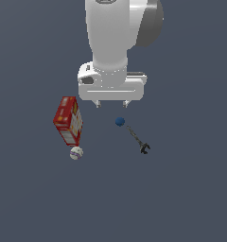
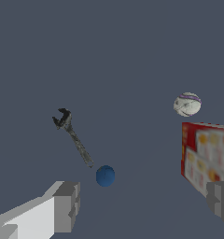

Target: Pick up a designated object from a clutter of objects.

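Here, fingers (image 2: 67,205) wide apart, empty, near the small blue ball (image 2: 105,176).

overhead exterior view, low wrist view

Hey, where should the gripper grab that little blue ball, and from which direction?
Across its widest middle, coming straight down from above, is probably best. The blue ball is round, so any pair of opposite sides works, but the wrench has one end right beside it. Turn the open gripper so neither finger lands on that end. The red box stands well off.
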You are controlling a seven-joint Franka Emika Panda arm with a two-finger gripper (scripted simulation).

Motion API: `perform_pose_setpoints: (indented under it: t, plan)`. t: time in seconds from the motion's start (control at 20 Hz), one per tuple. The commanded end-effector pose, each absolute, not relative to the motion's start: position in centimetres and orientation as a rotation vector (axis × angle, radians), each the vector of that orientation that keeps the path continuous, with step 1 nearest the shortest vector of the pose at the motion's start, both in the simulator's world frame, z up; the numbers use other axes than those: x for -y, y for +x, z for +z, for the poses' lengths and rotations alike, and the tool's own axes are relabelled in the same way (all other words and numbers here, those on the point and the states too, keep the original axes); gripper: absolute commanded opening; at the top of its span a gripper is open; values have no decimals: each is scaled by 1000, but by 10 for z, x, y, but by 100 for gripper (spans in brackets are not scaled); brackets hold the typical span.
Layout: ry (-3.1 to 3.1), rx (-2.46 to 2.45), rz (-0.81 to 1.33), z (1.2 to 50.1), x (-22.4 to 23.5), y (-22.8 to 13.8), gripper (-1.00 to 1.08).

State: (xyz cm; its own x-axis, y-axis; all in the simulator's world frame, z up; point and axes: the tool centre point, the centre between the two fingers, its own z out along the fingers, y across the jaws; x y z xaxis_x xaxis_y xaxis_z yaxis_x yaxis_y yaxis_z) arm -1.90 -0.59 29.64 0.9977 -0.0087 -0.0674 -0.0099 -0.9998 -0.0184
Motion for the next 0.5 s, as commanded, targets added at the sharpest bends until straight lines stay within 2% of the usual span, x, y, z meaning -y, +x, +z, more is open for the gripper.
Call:
perform_pose_setpoints:
  t: [0.0,0.45]
  plan:
    - [-3121,-15,105,296,6,-19,100]
    - [-3138,51,44,314,9,-14,100]
